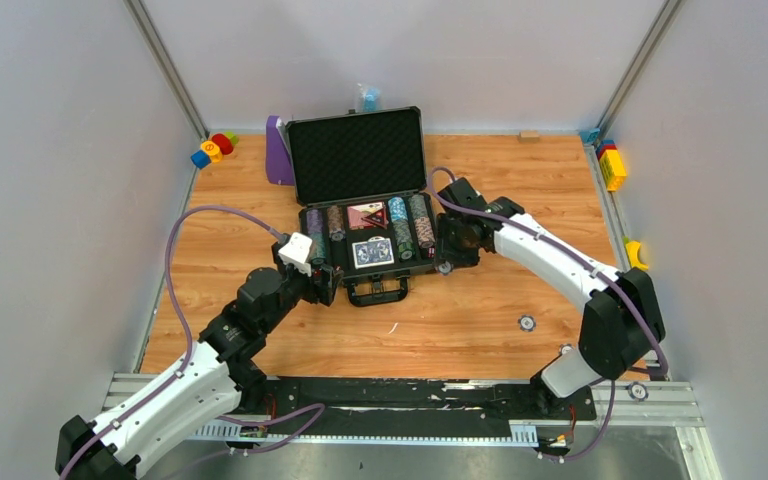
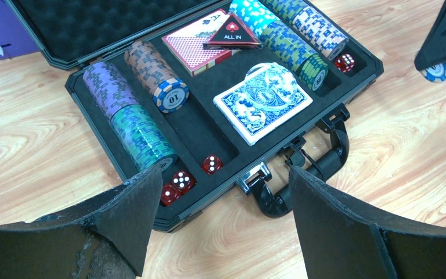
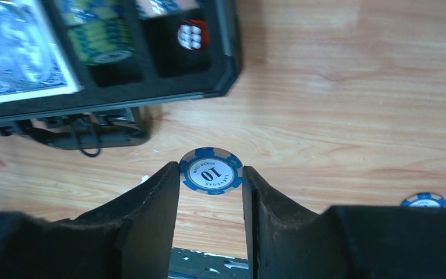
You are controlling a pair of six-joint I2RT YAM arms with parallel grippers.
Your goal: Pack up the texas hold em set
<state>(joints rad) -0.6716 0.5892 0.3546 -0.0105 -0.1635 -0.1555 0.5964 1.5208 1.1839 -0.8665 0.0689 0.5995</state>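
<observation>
A chip (image 3: 211,172) is being pinched by the right gripper (image 3: 211,181) over the wooden table (image 1: 480,310) (grey walls (image 1: 60,150) around). The left gripper (image 2: 225,174) is being held wide.

You have the dark grey case (image 1: 355,155) open on the surface, lid upright. Its foam holds striped chip rows (image 2: 125,113), a blue deck (image 2: 262,102), a red deck (image 2: 194,49) and red dice (image 2: 212,164). Beside it, a blue-edged chip (image 3: 211,171) sits pinched between the jaws of the right gripper (image 3: 211,174). A second chip (image 1: 526,323) lies well apart.

Upright briefcase lid (image 1: 356,155); free tabletop (image 1: 550,170) alongside
</observation>
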